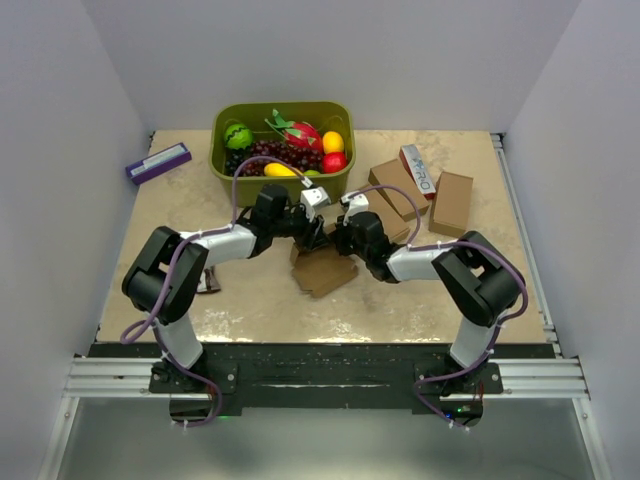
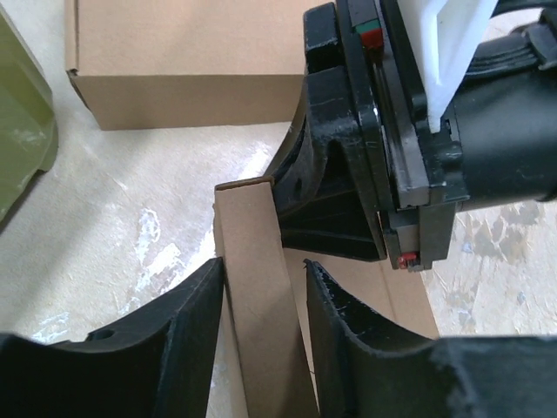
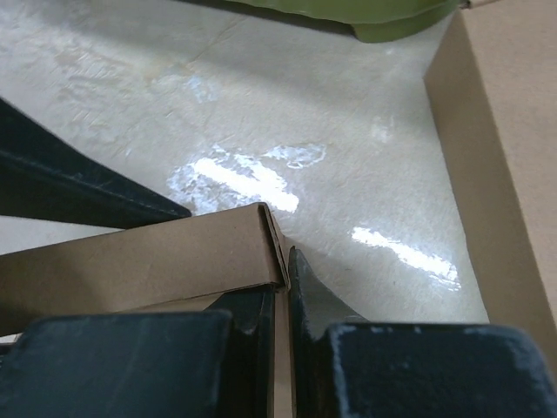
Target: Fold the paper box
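Note:
The paper box (image 1: 325, 270), plain brown cardboard, lies at the table's middle between the two arms. My left gripper (image 1: 310, 235) comes down on it from the left. In the left wrist view, one narrow upright wall of the paper box (image 2: 252, 244) stands between the fingers of the left gripper (image 2: 264, 270), which are still closing on it. My right gripper (image 1: 340, 240) meets it from the right. In the right wrist view, the right gripper (image 3: 280, 279) is shut on a thin sheet at the corner of the paper box (image 3: 139, 257).
A green basket (image 1: 280, 108) of toy fruit stands behind the grippers. Folded brown boxes (image 1: 452, 203) and a white-and-red carton (image 1: 420, 170) lie at the back right. A purple-and-white box (image 1: 158, 162) lies at the back left. White walls enclose the table.

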`<state>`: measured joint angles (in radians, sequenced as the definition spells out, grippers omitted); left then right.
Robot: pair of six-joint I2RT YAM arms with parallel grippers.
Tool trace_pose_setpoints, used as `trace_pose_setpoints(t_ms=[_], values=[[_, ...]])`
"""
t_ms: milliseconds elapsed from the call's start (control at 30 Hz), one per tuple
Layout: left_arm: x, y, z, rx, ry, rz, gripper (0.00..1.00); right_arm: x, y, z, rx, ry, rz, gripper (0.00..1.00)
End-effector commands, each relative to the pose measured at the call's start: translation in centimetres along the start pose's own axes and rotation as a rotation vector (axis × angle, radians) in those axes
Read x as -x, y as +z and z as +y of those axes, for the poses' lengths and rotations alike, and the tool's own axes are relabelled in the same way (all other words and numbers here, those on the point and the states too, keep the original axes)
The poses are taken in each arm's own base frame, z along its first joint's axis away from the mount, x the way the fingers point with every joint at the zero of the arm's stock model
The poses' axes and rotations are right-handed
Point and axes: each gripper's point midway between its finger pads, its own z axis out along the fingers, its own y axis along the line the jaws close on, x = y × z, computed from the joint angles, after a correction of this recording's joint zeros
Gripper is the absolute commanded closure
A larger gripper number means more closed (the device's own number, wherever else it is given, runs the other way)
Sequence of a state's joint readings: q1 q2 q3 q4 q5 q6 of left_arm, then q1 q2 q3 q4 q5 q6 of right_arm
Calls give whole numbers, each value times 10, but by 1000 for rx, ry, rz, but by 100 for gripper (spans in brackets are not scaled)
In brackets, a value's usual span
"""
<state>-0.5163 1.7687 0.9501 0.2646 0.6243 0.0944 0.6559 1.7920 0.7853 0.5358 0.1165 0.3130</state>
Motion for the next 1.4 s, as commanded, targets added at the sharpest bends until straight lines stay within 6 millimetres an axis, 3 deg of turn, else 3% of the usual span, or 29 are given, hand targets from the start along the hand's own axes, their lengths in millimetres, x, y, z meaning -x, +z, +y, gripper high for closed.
trace_pose_setpoints(t_ms=[0,433,533,633,667,767,1000,1100,1167,1367], values=[[-13,-6,-37,-145,-60,22,57,6,-6,-55,-314,78,-5,100],[-10,-9,-43,-154,-64,11,61,13,-16,-68,-490,78,-45,100],[-14,-8,-32,-85,-94,25,61,13,-16,-65,-473,77,-29,100],[-24,-5,-14,16,-125,68,61,15,-20,-56,-423,73,-5,82],[-26,-5,-12,28,-164,76,61,14,-23,-53,-411,71,3,72],[-29,-4,-4,85,-195,84,61,18,-36,-43,-349,77,17,54],[-26,-8,1,135,-226,75,61,25,-77,-24,-227,97,57,27],[-31,-7,2,151,-272,82,62,32,-100,-15,-190,142,73,23],[-36,-8,3,172,-316,83,62,27,-117,-14,-197,178,123,23],[-35,-8,-1,177,-378,45,62,-15,-151,-18,-223,348,223,20]])
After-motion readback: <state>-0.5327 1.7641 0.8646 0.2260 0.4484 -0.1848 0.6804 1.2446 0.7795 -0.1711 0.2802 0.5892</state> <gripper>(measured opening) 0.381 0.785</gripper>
